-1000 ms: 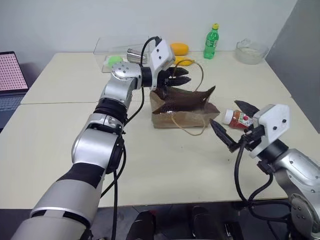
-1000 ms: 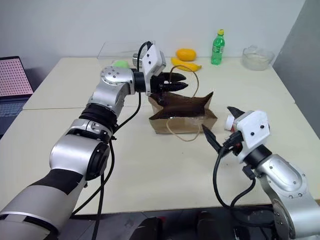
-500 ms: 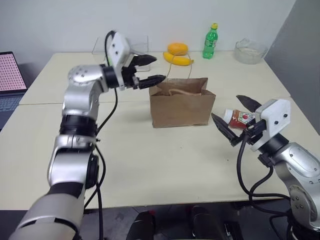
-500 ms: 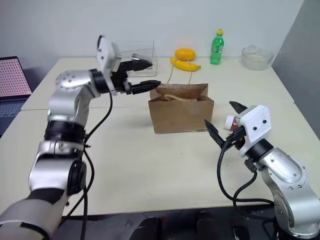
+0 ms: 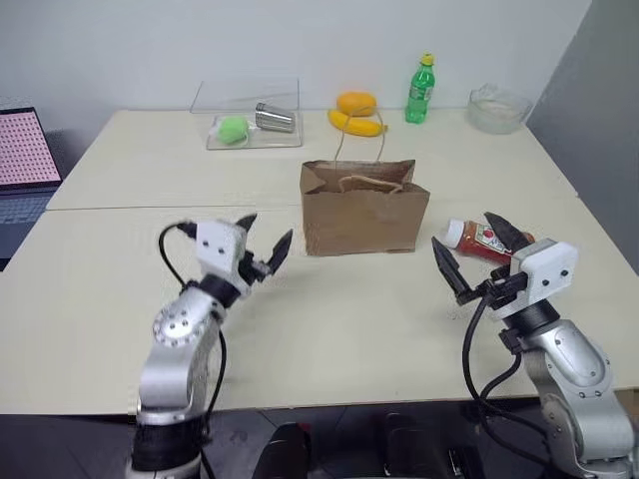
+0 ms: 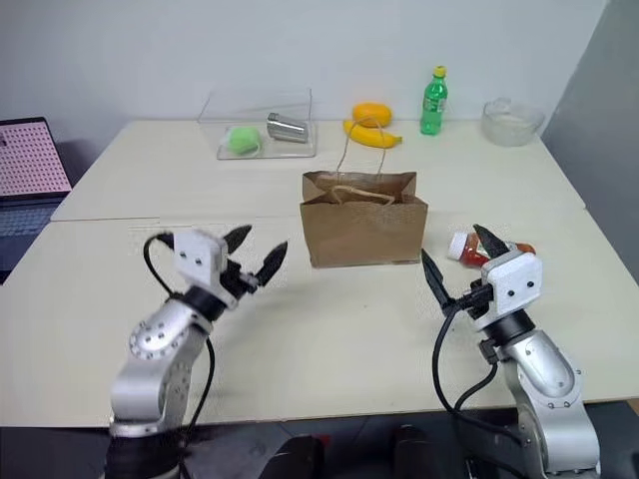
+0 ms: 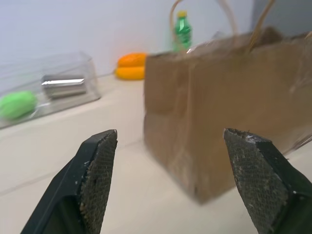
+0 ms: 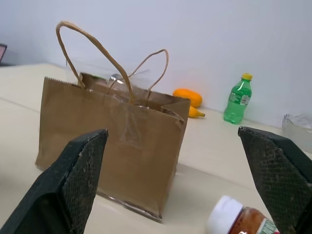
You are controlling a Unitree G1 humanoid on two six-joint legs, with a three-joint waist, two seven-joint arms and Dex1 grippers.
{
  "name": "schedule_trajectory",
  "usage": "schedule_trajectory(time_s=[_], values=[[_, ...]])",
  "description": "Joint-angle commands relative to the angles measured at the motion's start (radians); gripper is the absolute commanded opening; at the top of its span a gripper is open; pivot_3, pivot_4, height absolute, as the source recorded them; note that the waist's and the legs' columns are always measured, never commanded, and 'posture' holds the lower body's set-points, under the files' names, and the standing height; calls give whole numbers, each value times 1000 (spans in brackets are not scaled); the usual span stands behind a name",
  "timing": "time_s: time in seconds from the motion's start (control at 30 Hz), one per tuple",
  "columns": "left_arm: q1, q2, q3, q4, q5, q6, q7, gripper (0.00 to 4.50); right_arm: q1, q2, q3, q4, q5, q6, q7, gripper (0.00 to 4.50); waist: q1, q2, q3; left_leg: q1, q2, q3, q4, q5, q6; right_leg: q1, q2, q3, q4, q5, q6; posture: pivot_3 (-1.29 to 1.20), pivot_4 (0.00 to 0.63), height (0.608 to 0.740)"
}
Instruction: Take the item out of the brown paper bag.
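The ketchup bottle lies on the counter at right of frame, just beside the upright paper bag; both the left gripper and right gripper hang empty, jaws released. The job looks done.

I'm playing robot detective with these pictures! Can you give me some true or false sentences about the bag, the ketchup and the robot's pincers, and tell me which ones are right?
1. The brown paper bag stands upright on the table. True.
2. The ketchup bottle is inside the bag. False: it lies on its side on the table, to the right of the bag.
3. The left pincer is squeezing a bag handle. False: it is open, holds nothing, and is apart from the bag.
4. The right pincer is open. True.
5. The green soda bottle stands at the far side of the table. True.
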State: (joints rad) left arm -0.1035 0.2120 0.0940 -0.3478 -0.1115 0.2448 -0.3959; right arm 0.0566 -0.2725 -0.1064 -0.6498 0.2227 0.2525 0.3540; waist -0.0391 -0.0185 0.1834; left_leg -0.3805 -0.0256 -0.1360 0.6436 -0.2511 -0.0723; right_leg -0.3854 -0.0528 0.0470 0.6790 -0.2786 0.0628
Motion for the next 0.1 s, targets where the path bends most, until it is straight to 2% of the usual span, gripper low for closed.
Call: schedule_trajectory(time_s=[0.03, 0.1], values=[[-8, -44, -41, 17, 35, -115, 64, 3653, -1, 14, 22, 6, 15, -33, 0, 4500, 7, 0, 0, 0, 0, 0, 0, 0, 0, 0, 0, 0, 0, 0, 0, 0, 150, 740], [-8, -72, -60, 63, 54, -179, 94, 3653, -2, 20, 38, 20, -3, -49, -7, 4500, 8, 0, 0, 0, 0, 0, 1, 0, 0, 0, 0, 0, 0, 0, 0, 0, 150, 740]])
